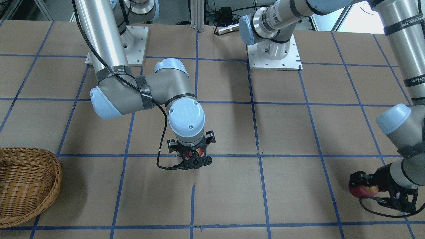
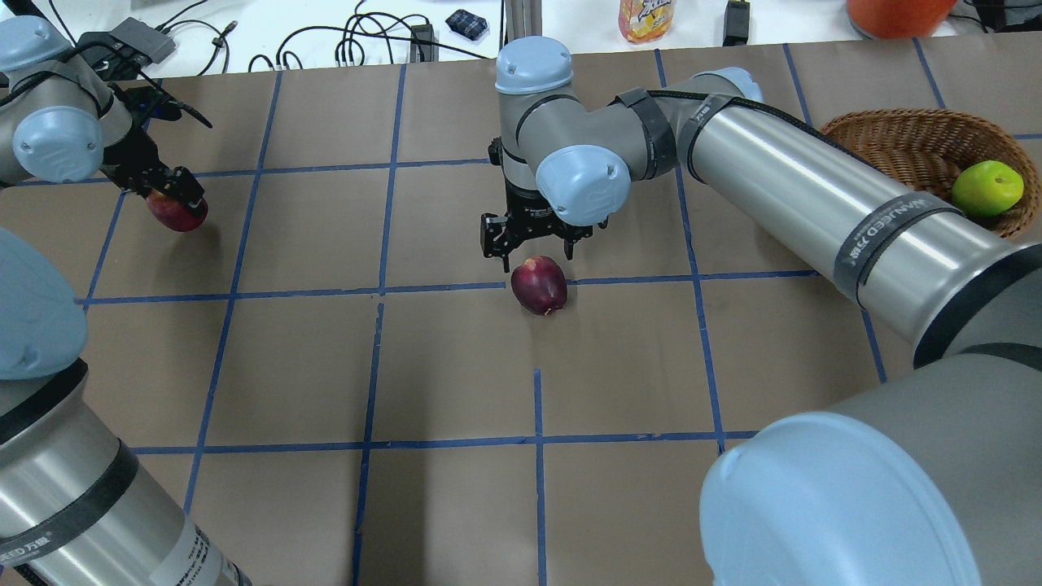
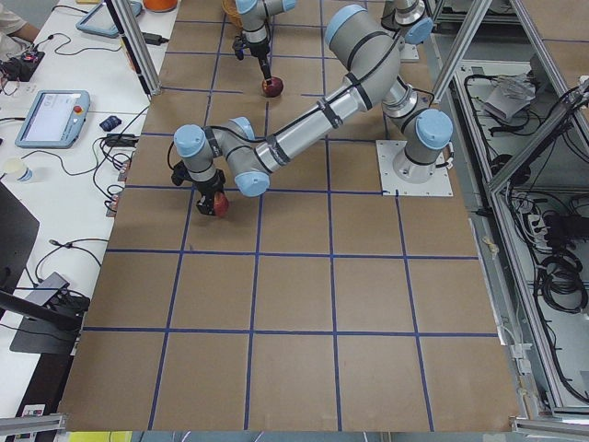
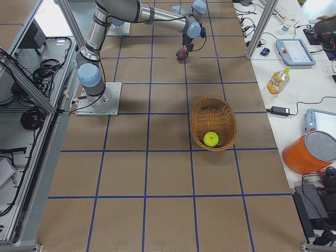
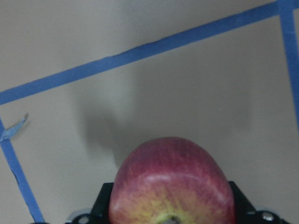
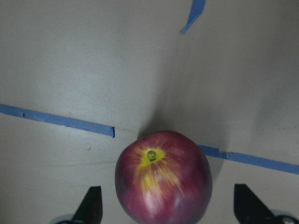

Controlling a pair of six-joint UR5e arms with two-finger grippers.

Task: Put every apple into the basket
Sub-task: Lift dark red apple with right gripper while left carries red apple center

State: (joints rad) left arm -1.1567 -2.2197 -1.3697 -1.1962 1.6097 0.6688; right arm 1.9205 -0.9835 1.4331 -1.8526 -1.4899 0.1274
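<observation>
My left gripper (image 2: pixel 172 195) is shut on a red apple with a yellowish stem patch (image 2: pixel 178 213), held just above the paper at the table's left side; it also shows in the left wrist view (image 5: pixel 170 177). My right gripper (image 2: pixel 531 248) is open above a dark maroon-red apple (image 2: pixel 539 285) that rests on the table's middle. In the right wrist view that apple (image 6: pixel 163 177) lies between the spread fingers (image 6: pixel 92 205). A lime-green apple (image 2: pixel 987 188) lies in the wicker basket (image 2: pixel 895 134) at the far right.
The table is brown paper with a blue tape grid (image 2: pixel 383 289). The arm bases (image 1: pixel 274 56) stand at the robot's edge. A side bench beyond the far edge holds cables, a bottle (image 4: pixel 276 80) and an orange bucket (image 4: pixel 310 152). The basket also shows in the front-facing view (image 1: pixel 30 186).
</observation>
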